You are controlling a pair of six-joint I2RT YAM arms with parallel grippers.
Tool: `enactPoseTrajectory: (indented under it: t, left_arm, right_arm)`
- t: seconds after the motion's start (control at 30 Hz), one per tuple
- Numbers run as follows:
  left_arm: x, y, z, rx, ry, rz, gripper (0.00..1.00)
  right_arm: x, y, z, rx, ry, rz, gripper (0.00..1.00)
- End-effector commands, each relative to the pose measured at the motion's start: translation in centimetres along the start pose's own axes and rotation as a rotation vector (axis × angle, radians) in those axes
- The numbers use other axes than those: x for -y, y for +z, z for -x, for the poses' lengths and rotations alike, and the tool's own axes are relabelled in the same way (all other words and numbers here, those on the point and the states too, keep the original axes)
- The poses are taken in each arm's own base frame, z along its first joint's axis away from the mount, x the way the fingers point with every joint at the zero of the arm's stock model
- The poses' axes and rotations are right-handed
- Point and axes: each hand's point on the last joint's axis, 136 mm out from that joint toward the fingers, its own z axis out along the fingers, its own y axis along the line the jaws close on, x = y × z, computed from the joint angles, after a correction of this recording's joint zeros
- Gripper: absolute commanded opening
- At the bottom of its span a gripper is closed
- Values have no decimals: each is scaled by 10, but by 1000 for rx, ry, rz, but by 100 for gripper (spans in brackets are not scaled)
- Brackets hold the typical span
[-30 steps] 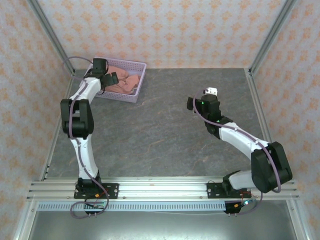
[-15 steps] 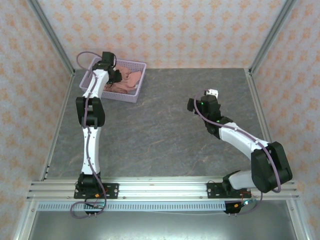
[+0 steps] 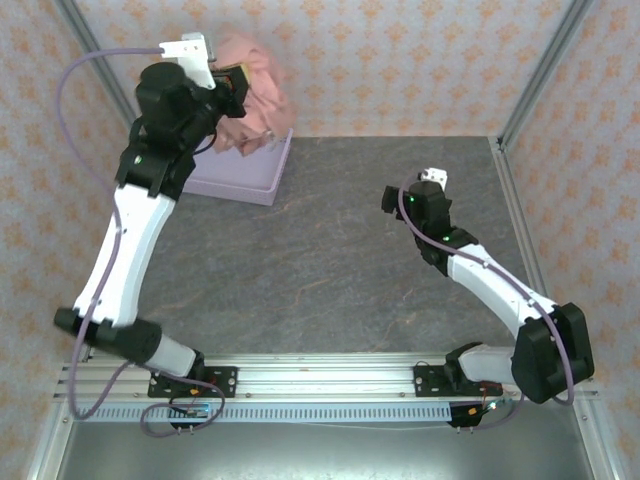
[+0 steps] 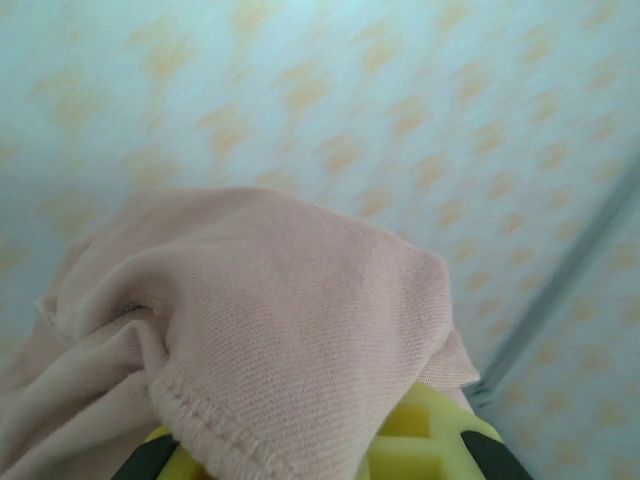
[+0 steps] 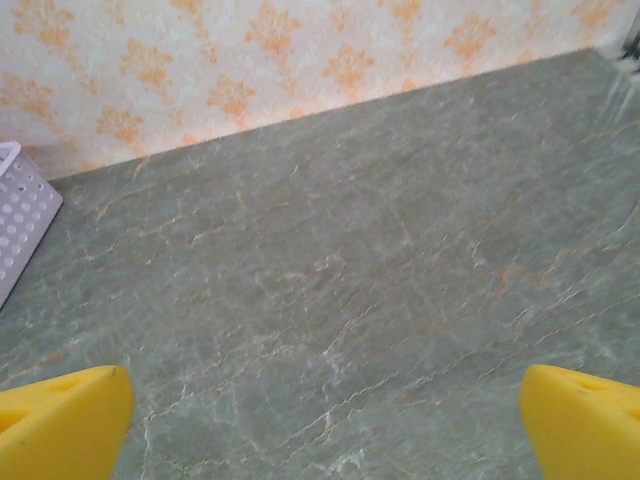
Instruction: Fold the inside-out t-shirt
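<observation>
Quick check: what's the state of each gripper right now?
Left gripper: shut on the t-shirt.
Right gripper: open, holding nothing.

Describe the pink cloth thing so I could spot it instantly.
Look to the far left corner of the grey table, where a lavender basket sits. Above it, the left gripper holds a bunched t-shirt: soft plain salmon-pink, unlike the hard basket and patterned wall.

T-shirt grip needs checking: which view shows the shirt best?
Top external: the t-shirt hangs bunched from the left claw over the basket. Left wrist gives a close fold and hem draped over yellow fingers.
</observation>
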Motion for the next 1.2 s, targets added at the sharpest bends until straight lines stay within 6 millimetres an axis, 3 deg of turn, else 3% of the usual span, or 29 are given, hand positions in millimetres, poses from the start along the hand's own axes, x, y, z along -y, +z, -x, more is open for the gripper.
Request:
enactPoseTrajectory:
  t: [0.0,0.07,0.17,0.2,0.3,0.37,0.43,0.5,0.53,0.67,0.77,0.93,1.17]
  left_arm:
    - [17,32,-44,-77,14,-49,0]
    - [39,41,-67,-131,22,-102,0]
    - [59,63,-119,-241,29,-131,0]
    - [63,71,-138,-280,27,-136,4]
    - [74,91,-203,-417,22,-171,39]
    - [67,98,-237,-509,56,-149,61]
    - [44,94,-253,-564,143,-87,72]
    - [6,81,-256,-594,228,-15,80]
    - [-21,72,-255,-607,267,42,84]
    - [-132,26,-258,-721,420,229,87]
    - [-182,1,-278,-861,638,317,87]
    - [-222,-20,-327,-1120,1003,232,86]
    - [-278,-8,-346,-1274,1117,203,88]
  right_arm:
    - [16,-19,23,33,-40,-84,99]
    - [25,-25,29,41,-46,-125,99]
    - [49,-51,47,95,1,-191,99]
    - [59,-59,50,108,16,-222,99]
    - [83,-79,52,143,27,-313,99]
    - [94,-87,52,162,9,-362,99]
    - [97,-90,50,154,-20,-380,100]
    - [96,-90,48,136,-45,-367,100]
    - [92,-88,46,130,-51,-344,100]
    - [56,-68,31,106,-43,-142,100]
    - [29,-50,22,81,-17,-21,100]
    - [3,-29,15,10,-18,59,99]
    - [-8,-23,11,-1,-10,99,100]
